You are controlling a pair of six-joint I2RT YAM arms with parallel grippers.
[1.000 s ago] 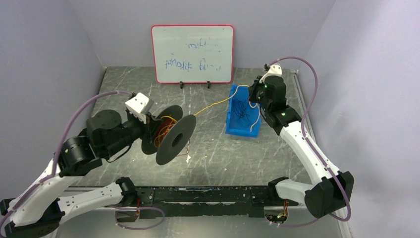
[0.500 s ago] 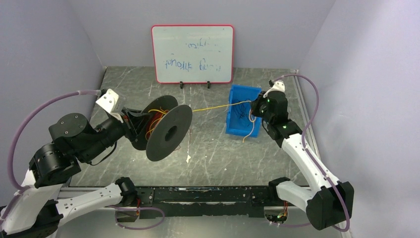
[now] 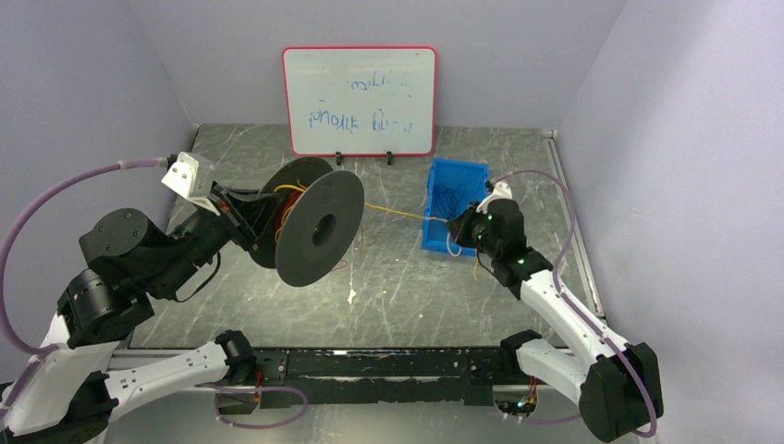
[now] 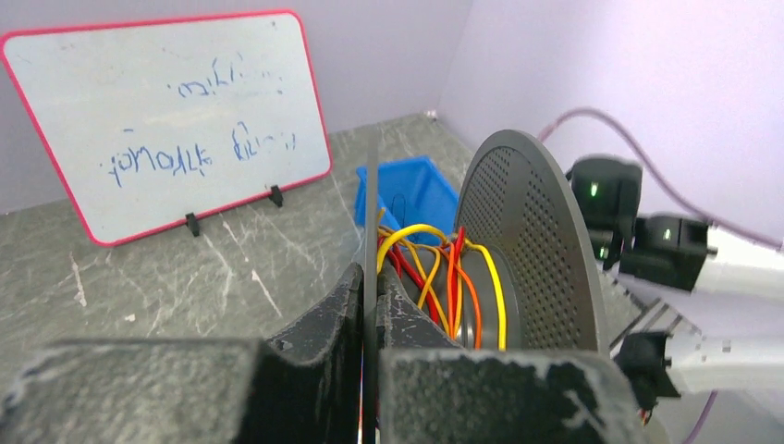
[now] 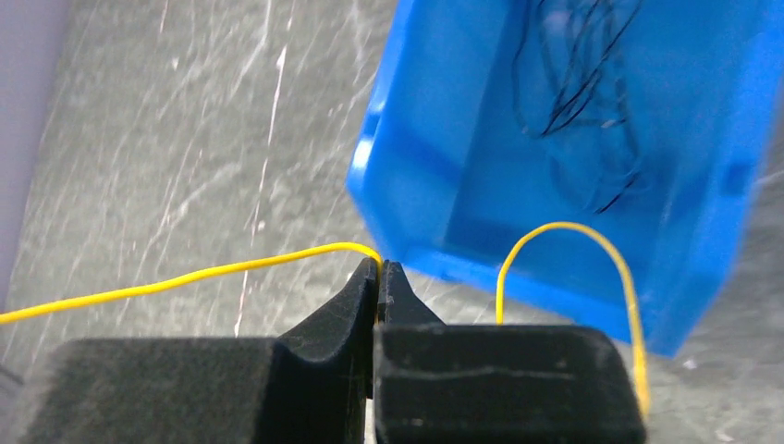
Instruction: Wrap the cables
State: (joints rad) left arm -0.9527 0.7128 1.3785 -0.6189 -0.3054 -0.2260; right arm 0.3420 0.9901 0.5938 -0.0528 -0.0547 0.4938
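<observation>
My left gripper is shut on the thin rear flange of a black spool, holding it tilted above the table. Yellow, orange and red cables are wound round the spool's core, behind its perforated disc. One yellow cable runs taut from the spool to my right gripper, which is shut on it. In the top view the right gripper is at the near left corner of the blue bin. Beyond the grip, the cable's free end loops in front of the bin.
The blue bin holds a tangle of thin dark wire. A red-framed whiteboard stands at the back of the table. Purple hoses arc off both arms. Walls close in on left, right and back.
The left arm has swung the spool up and back. The right gripper has come nearer and left, from over the bin to its near corner, still holding the cable.
</observation>
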